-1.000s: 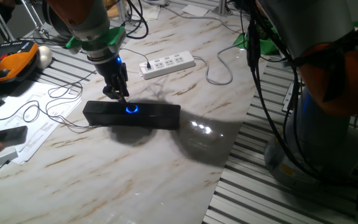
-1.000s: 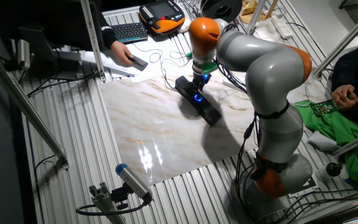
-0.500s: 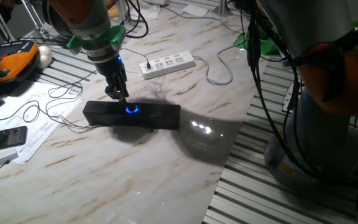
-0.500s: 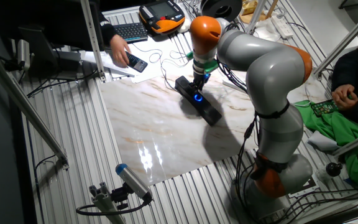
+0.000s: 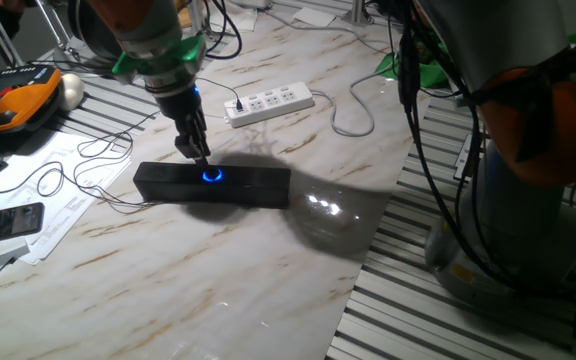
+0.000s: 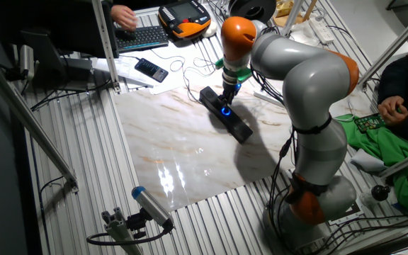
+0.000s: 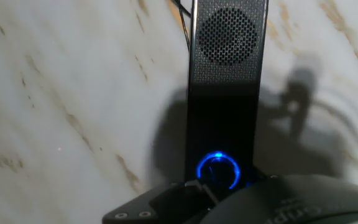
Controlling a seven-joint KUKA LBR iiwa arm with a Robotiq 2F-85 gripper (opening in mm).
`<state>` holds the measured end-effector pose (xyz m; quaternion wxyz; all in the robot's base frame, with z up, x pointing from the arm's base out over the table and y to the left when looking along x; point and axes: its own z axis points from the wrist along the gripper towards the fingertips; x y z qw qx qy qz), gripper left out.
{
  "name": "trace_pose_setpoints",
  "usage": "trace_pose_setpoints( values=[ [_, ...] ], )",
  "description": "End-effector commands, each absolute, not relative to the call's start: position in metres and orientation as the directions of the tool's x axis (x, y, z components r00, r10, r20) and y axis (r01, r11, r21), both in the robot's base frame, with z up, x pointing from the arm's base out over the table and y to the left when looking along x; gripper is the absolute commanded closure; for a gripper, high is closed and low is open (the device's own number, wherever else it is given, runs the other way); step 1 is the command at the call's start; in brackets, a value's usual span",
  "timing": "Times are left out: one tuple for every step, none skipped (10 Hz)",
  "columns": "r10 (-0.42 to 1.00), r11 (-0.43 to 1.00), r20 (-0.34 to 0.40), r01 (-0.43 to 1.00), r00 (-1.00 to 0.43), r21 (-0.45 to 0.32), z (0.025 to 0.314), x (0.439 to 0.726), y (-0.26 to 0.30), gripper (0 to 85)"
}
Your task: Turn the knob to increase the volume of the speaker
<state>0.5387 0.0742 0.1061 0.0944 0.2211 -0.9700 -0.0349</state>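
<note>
No brand name or label can be read on the speaker [image 5: 212, 186]; only faint embossed lettering is seen on the gripper's dark housing at the bottom edge of the hand view, too blurred to be made out. The speaker is laid flat on the marble table [image 5: 268, 270], towards the table's far-left part, with its long side running roughly from left to right. A round mesh grille is shown near its far end in the hand view. The knob [image 7: 218, 170] is marked by a glowing blue ring at the middle of the speaker's top face.

The end effector [image 5: 197, 158] is held upright directly over the knob; whether its tips make contact cannot be told. Whether the fingers are spread or closed cannot be told either, since they are seen as one dark mass in both fixed views and are cut off at the bottom of the hand view.

A white power strip [image 5: 269, 103] is placed near the far edge, well apart from the speaker. A phone [image 6: 151, 69] is seen on papers beyond the left edge
</note>
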Motion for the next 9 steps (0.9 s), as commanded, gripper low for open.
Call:
trace_pose_setpoints(
  values=[
    [-0.436, 0.900, 0.163, -0.423, -0.885, 0.110, 0.1042, 0.5377, 0.0736, 51.0],
    [-0.436, 0.900, 0.162, -0.423, -0.885, 0.109, 0.1041, 0.5372, 0.0737, 51.0],
    [-0.436, 0.900, 0.162, -0.423, -0.885, 0.109, 0.1044, 0.5371, 0.0744, 51.0],
    [-0.436, 0.900, 0.164, -0.423, -0.885, 0.108, 0.1033, 0.5370, 0.0757, 51.0],
    [-0.435, 0.900, 0.163, -0.423, -0.886, 0.104, 0.1015, 0.5361, 0.0775, 51.0],
    [-0.434, 0.901, 0.156, -0.424, -0.887, 0.096, 0.0991, 0.5345, 0.0794, 51.0],
    [-0.434, 0.901, 0.156, -0.424, -0.887, 0.094, 0.0985, 0.5340, 0.0797, 51.0],
    [-0.434, 0.901, 0.158, -0.424, -0.887, 0.096, 0.0980, 0.5336, 0.0798, 51.0],
    [-0.434, 0.901, 0.158, -0.424, -0.887, 0.094, 0.0964, 0.5323, 0.0811, 51.0]
  ],
)
